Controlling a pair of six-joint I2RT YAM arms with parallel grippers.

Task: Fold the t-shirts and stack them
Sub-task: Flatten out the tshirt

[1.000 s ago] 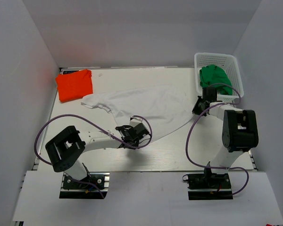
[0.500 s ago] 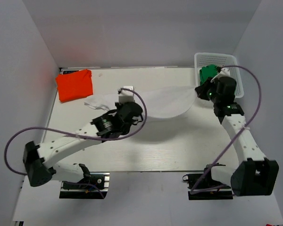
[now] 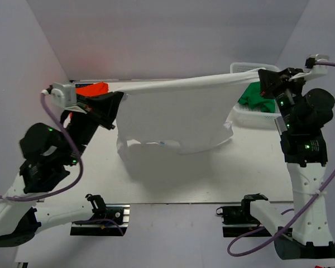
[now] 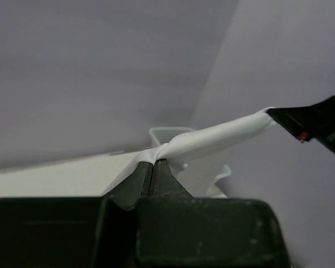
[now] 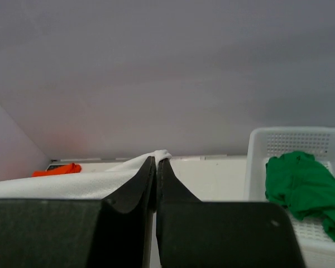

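- White t-shirt (image 3: 173,114) stretched wide in the air above the bench (image 3: 212,178), hanging as a sheet between the two tools; lower hem drooping towards the bench top, shadow cast beneath.
- Left tool (image 3: 118,96) pinched tight on the shirt's left upper corner — fingers (image 4: 148,173) pressed together with a twist of white cloth coming out at their tips.
- Right tool (image 3: 261,76) clamped on the opposite upper corner, up high beside the basket (image 3: 248,118); jaws closed on a small peak of white cloth in the right wrist view.
- Top edge of the shirt pulled into a near-straight, slightly sagging line from one tool to the other.
- Three shirts counted: one white, held aloft; one green (image 3: 255,99), crumpled inside the white lattice basket at the far right; one orange (image 3: 92,88), lying at the far left corner of the bench, mostly hidden behind the left tool.
- One basket, two arms.
- Grey walls close on the left, right and far sides — the right tool near the right wall, the left tool near the left wall.
- Bare bench top showing below and in front of the hanging shirt.
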